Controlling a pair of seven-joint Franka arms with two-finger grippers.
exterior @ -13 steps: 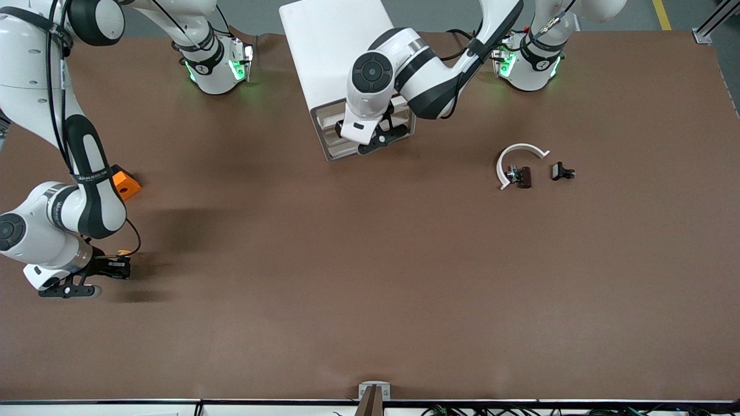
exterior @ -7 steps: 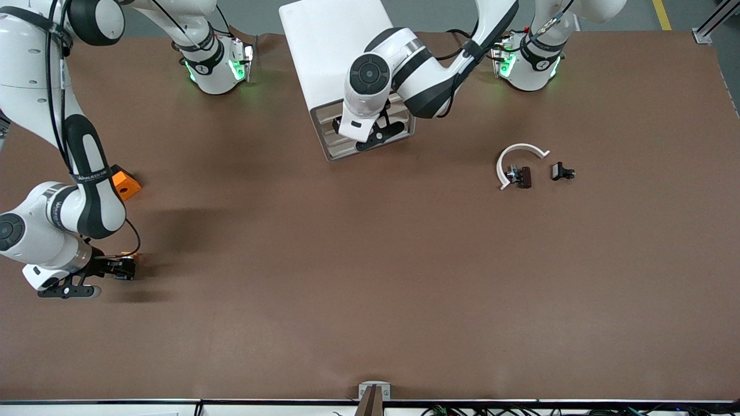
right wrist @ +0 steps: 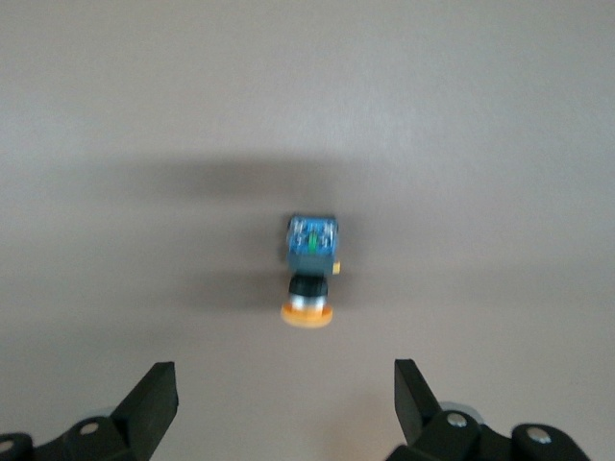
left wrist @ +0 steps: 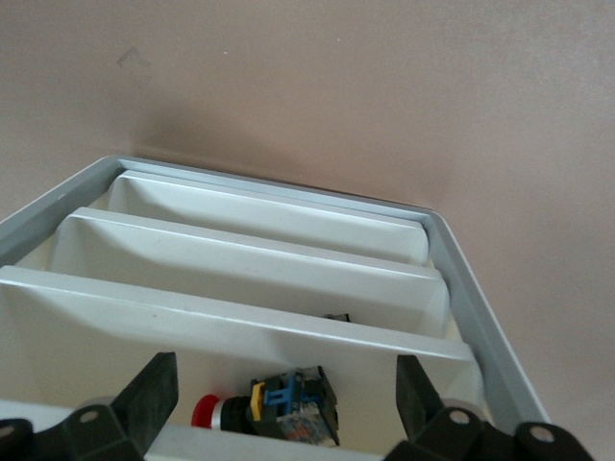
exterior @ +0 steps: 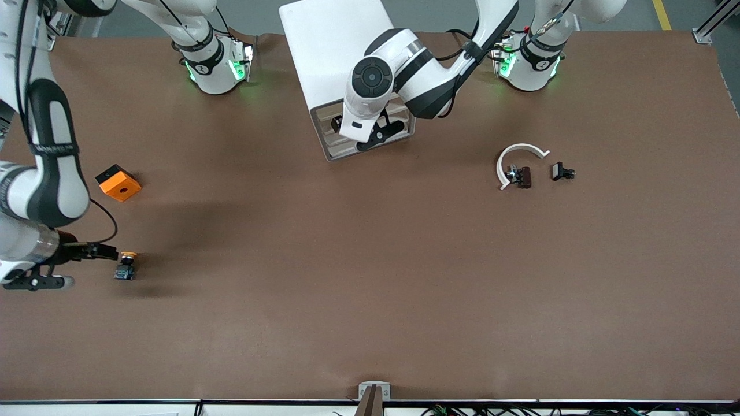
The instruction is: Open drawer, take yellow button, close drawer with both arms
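The button [exterior: 125, 266], with its orange cap, black body and bluish base, lies on the brown table toward the right arm's end, nearer the front camera than the orange block [exterior: 118, 182]. My right gripper [exterior: 99, 252] hangs open just beside it, holding nothing. In the right wrist view the button [right wrist: 309, 269] lies free ahead of the open right gripper [right wrist: 285, 389]. The drawer [exterior: 330, 151] stands pulled out of the white cabinet [exterior: 332, 46]. My left gripper [exterior: 374, 132] hovers over it, open and empty. In the left wrist view the drawer's rim [left wrist: 461, 288] and dividers show under the left gripper [left wrist: 285, 384].
A red-capped switch [left wrist: 274, 413] lies in one drawer compartment below the left gripper. Toward the left arm's end sit a white curved piece [exterior: 518, 151] and two small dark parts [exterior: 523, 177] [exterior: 562, 171].
My right gripper opened and let the button go onto the table, then drew back toward its end of the table, uncovering the orange block. My left gripper edged slightly toward the cabinet.
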